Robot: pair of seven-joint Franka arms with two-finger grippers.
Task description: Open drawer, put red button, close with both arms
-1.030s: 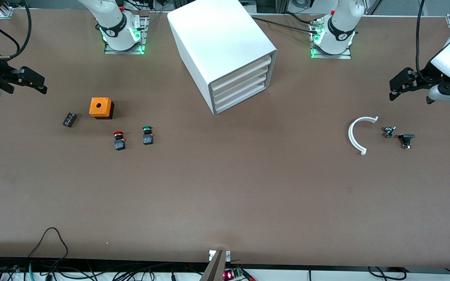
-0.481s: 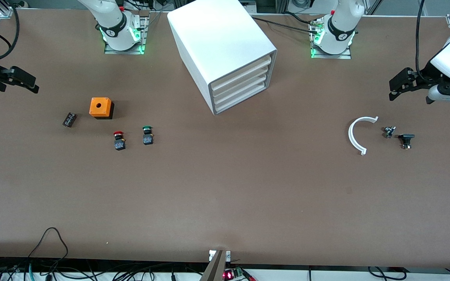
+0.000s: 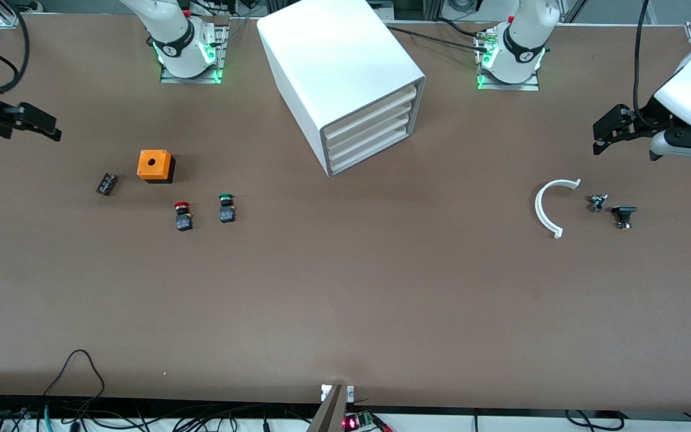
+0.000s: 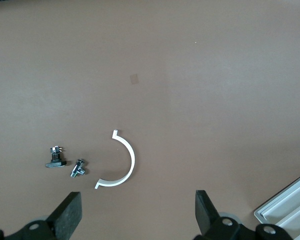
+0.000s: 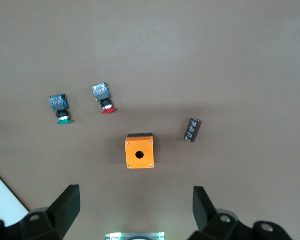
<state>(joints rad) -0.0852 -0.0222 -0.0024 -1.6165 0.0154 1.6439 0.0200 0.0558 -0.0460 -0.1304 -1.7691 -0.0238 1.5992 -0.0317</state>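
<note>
Fingers of both grippers spread empty above the table, with the drawer unit (image 3: 345, 84) cut off in both wrist views.

No readable text anywhere — checked all three views. Closest thing: a small round white emblem on the black joint band of each arm base, right arm base (image 3: 180, 45) and left arm base (image 3: 522, 53), too small to make out as a logo or letters. White drawer cabinet (image 3: 345, 84) carries no label on its top or drawer fronts. Orange box (image 3: 154, 164) shows only a round hole and corner screws, no marking. Red button (image 3: 182, 216) and green button (image 3: 226, 207) — caps plain, bodies too small to read any print.
</note>
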